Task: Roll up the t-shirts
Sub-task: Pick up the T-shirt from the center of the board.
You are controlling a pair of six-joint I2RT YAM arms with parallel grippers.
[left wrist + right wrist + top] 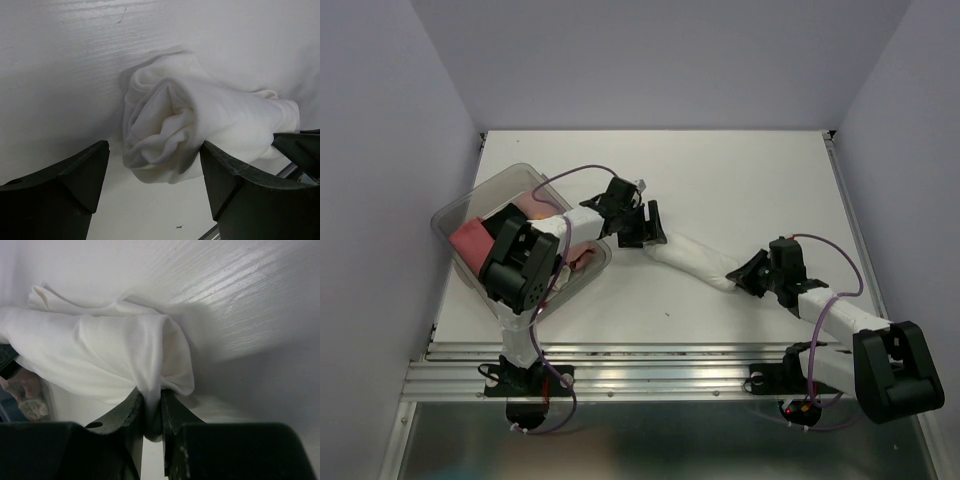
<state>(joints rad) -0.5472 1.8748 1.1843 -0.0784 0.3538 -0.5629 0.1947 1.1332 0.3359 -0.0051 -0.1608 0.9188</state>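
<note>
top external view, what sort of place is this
Most likely a robotics lab work cell, not a home: a white table boxed in by plain lavender walls, with a left arm and right arm bolted to a metal rail at its near edge.

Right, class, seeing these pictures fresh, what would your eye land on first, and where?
The long rolled white cloth t-shirt lies across the middle of the white table, between both arms. The right claw is shut on a fold at one end, while the left claw stands open at the other. At the left, a clear plastic tub holds salmon-pink cloth.
</note>
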